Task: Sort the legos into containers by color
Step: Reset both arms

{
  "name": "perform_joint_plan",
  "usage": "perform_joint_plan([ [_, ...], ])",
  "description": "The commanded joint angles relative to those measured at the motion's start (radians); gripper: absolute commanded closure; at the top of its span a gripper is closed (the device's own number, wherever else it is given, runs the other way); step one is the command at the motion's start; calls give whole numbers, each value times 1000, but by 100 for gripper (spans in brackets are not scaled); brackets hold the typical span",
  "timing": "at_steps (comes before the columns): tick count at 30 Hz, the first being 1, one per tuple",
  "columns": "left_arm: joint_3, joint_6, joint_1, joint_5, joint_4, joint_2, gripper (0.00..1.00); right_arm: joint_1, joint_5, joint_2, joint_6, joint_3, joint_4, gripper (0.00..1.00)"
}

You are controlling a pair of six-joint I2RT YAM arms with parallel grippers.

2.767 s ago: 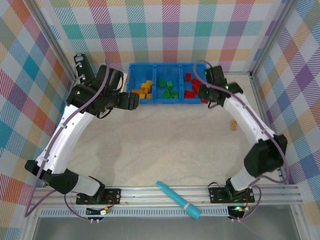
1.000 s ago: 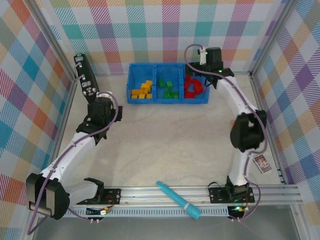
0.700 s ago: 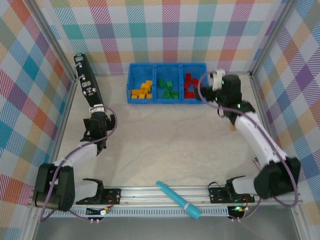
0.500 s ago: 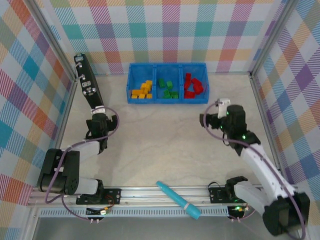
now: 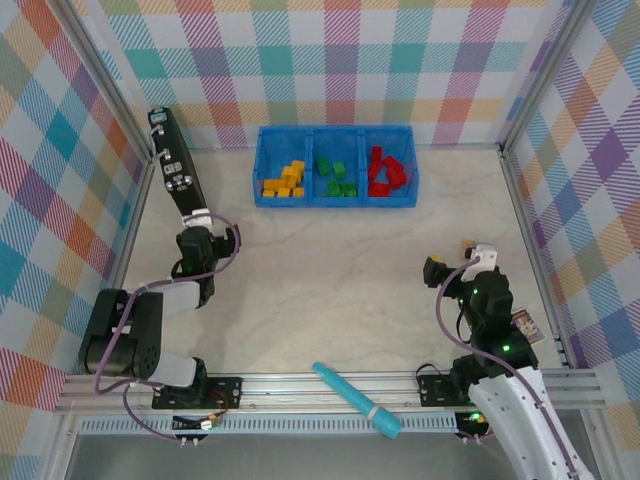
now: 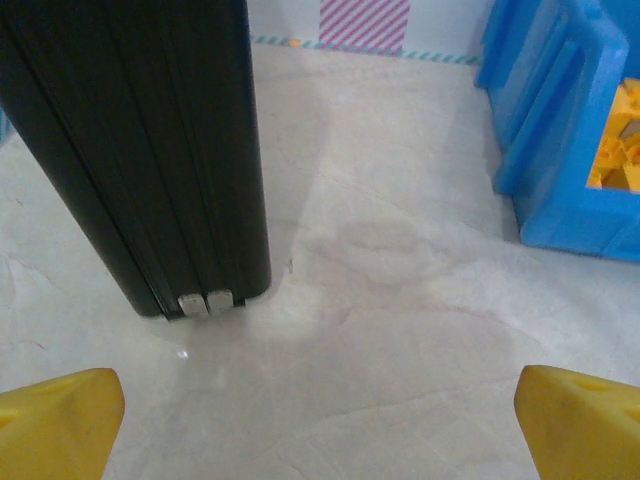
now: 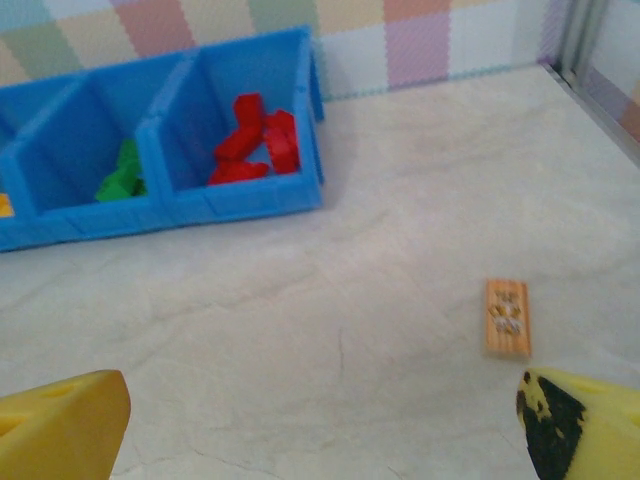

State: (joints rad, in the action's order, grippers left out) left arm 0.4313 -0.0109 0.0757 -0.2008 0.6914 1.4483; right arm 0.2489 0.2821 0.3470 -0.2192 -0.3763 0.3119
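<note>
The legos [image 5: 337, 178] are sorted by color in the blue bin [image 5: 335, 201] at the far edge of the table [image 5: 330, 290]: yellow-orange left, green middle, red right. The left gripper [image 6: 320, 420] and right gripper [image 7: 320, 425] are seen spread apart and empty, well apart from the bin.

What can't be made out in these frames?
Top view: the legos lie piled in the blue bin, too small to count.
Top view: the card, picture too small to read.
Right wrist view: the wooden tile, print blurred.
Right wrist view: the yellow compartment, cut off by the left edge.
Left wrist view: the black bar, upper part cut off by the top edge.
</note>
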Motion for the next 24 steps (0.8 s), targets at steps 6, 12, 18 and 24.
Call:
perform_joint_plan([
  [6, -73, 31, -11, 89, 272, 131, 0, 2, 111, -50, 122, 144, -199, 1],
  [12, -20, 32, -6, 75, 172, 132, 0, -5, 151, 136, 273, 324, -637, 1],
  [18, -19, 34, -2, 70, 169, 131, 0, -21, 59, 403, 285, 317, -902, 1],
  [24, -20, 34, -2, 70, 169, 132, 0, -57, -101, 809, 356, 203, -1164, 1],
])
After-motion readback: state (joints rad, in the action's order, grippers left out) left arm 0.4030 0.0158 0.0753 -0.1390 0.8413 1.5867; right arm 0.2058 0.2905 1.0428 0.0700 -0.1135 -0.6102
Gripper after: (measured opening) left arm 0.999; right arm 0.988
